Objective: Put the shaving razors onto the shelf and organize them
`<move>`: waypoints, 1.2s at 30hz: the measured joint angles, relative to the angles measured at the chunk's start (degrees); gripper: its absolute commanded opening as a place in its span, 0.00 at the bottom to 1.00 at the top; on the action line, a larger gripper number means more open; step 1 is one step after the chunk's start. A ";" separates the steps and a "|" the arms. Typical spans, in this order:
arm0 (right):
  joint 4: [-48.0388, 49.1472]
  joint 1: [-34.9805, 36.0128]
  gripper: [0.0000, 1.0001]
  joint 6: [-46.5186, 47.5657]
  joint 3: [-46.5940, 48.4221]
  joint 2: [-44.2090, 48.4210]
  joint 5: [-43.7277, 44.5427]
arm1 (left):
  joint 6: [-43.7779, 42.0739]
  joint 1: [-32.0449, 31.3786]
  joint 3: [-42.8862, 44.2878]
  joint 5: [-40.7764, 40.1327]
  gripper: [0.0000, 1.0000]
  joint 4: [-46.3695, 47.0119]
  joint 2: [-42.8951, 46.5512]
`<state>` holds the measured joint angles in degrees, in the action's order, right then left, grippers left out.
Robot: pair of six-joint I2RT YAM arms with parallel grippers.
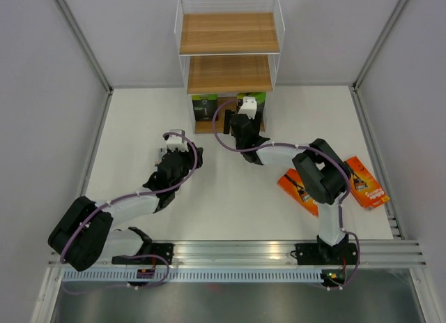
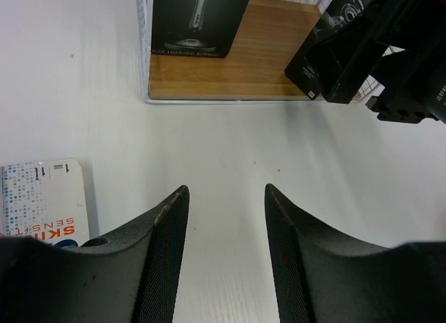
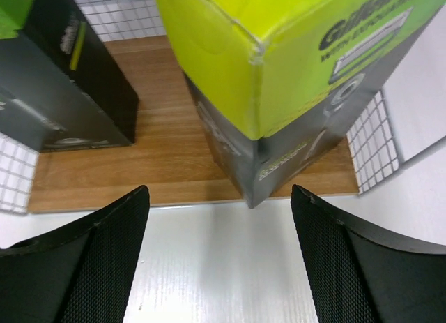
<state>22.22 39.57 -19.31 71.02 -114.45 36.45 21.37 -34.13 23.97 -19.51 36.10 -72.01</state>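
white tabletop (image 1: pixel 230 204) between grey partition walls, with the shelf (image 1: pixel 230 33) at the far edge. both black-and-lime packs stand on its bottom board: the left black pack (image 3: pixel 63 79) is set back, and the right black pack (image 3: pixel 279 79) is turned askew with a corner at the front lip. the right gripper (image 3: pixel 219 197) hovers just before that lip, jaws spread wide and holding nothing. the left gripper (image 2: pixel 225 190) is partly open over bare table, also empty, with the blister pack (image 2: pixel 42 197) just beside it. two orange packs (image 1: pixel 298 190) lie near the right arm's elbow.

risk — a retreat that drifts sideways could clip the askew pack's corner and topple it off the board, or the elbow could sweep the orange packs. bare wood shows between the two black packs, the wire side wall crowds the right one, and open table lies straight back.
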 measured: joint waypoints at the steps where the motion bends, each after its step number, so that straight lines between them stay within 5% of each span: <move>1: -0.13 -0.07 0.89 0.07 0.24 -0.50 0.61 | -0.24 0.00 0.00 -0.04 0.54 0.00 -0.02; 12: 1.42 -1.62 0.90 1.36 3.06 -5.01 2.60 | -0.87 0.04 0.00 -0.13 0.54 -0.02 -2.58; 36: 8.98 -2.05 0.76 -3.85 7.61 -11.37 1.03 | -1.22 0.70 0.00 -0.17 0.54 0.02 -3.13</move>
<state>31.20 37.52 -23.16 78.63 -125.82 37.47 20.14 -33.43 23.97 -19.68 36.12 -75.13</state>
